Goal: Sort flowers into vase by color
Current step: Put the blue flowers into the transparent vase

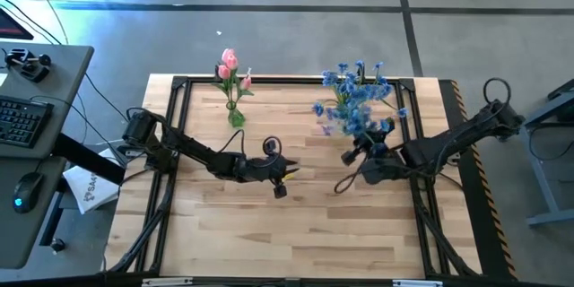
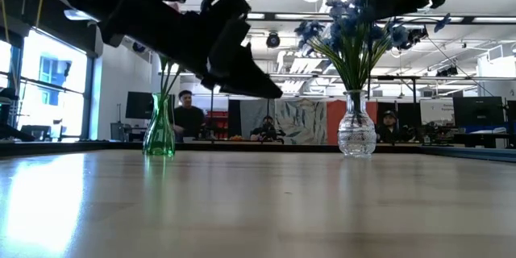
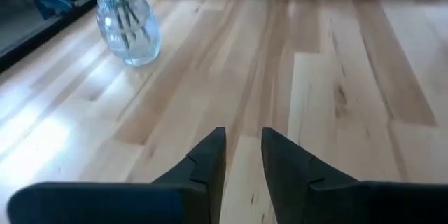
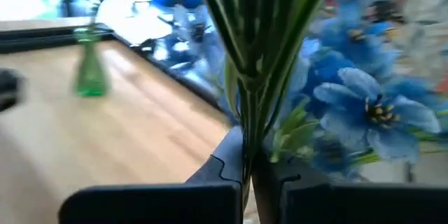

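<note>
Now, right gripper (image 4: 246, 171): we see it clamped on blue flowers' (image 4: 364, 105) stems by the clear vase (image 2: 355, 135).
Left gripper (image 3: 243, 155): fingers apart, empty, mid-table.
Pink flowers (image 1: 231, 72): in green vase (image 2: 160, 133).

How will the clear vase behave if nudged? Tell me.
The clear vase looks like glass, so probably fragile and slippery. Its narrow neck holds tall blue flowers spreading wide above, so it seems top-heavy and may tip rather than slide.
</note>
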Controlling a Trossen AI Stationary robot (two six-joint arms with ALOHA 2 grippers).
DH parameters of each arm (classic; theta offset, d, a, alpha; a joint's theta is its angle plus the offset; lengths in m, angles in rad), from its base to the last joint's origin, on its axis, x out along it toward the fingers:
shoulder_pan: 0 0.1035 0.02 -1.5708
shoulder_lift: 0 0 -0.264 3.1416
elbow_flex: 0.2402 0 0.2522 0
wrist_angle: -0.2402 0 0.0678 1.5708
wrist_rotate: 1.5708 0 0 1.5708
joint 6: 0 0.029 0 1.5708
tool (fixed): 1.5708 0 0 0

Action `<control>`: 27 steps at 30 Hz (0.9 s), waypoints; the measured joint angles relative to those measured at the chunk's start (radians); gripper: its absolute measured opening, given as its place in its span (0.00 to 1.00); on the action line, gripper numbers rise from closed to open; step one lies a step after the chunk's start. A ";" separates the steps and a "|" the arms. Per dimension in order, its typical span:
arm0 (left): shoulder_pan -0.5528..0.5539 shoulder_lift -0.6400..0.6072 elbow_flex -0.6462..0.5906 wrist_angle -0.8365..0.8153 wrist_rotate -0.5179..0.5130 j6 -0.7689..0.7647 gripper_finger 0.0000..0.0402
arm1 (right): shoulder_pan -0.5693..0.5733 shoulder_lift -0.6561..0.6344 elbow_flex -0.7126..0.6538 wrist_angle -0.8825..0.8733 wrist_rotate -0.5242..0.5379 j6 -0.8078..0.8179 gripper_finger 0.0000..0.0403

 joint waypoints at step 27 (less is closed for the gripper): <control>0.001 -0.001 0.001 0.008 0.000 0.002 0.21 | -0.135 -0.129 -0.001 0.070 0.035 -0.307 0.00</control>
